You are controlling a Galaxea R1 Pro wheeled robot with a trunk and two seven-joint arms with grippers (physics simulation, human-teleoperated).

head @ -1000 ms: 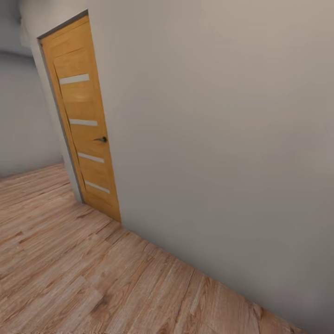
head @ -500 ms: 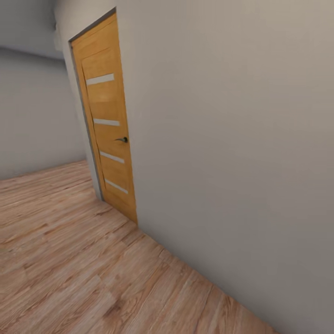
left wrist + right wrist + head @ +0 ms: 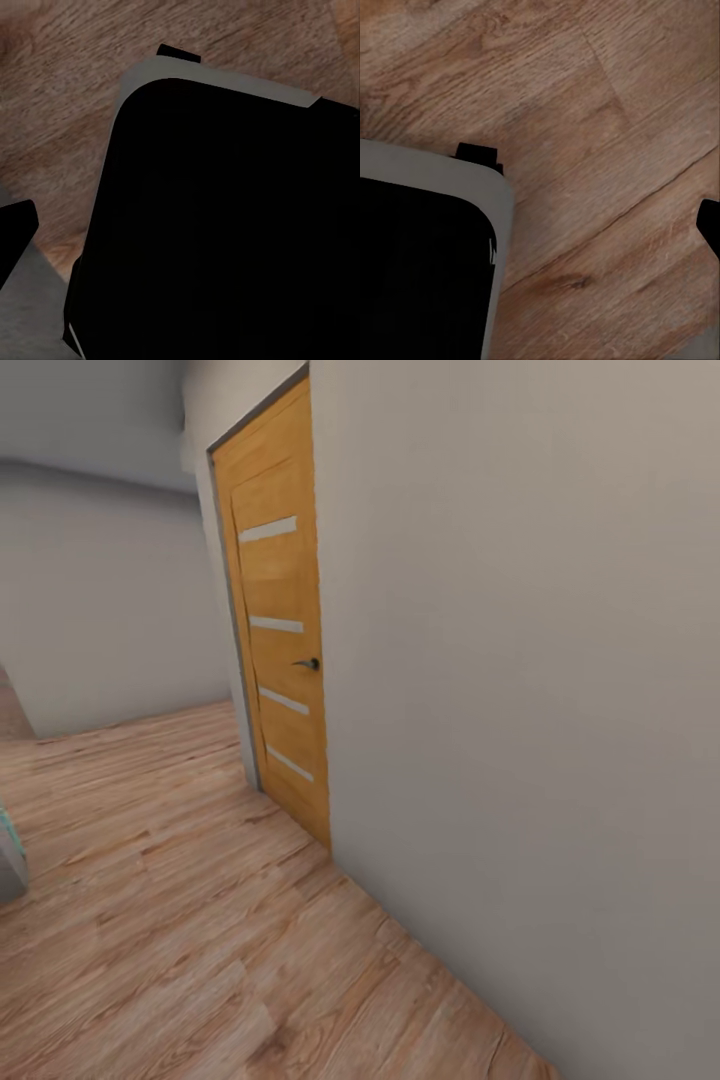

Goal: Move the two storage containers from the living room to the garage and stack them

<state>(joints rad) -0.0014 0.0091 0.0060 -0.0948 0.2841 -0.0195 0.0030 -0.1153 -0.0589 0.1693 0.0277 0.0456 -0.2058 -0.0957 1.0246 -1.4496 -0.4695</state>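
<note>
The two storage containers are out of view. I am on light wood plank flooring [image 3: 180, 920], beside a plain wall [image 3: 520, 660]. Both wrist views look down on this plank floor [image 3: 585, 112] and on my own black, grey-rimmed base [image 3: 225, 225] [image 3: 420, 262]. A dark tip sits at the picture edge in the left wrist view [image 3: 15, 232] and another in the right wrist view [image 3: 711, 225]. Neither shows whether its gripper is open or shut.
A closed orange wooden door [image 3: 280, 620] with narrow glazed strips and a dark handle [image 3: 308, 663] is set in the wall ahead. The floor runs left past it toward a far grey wall [image 3: 110, 610]. A grey-teal object edge [image 3: 8, 850] pokes in at the left.
The whole head view has shifted, so the camera has turned: the door now sits further right in the picture. The grey-teal edge has come into view at the left.
</note>
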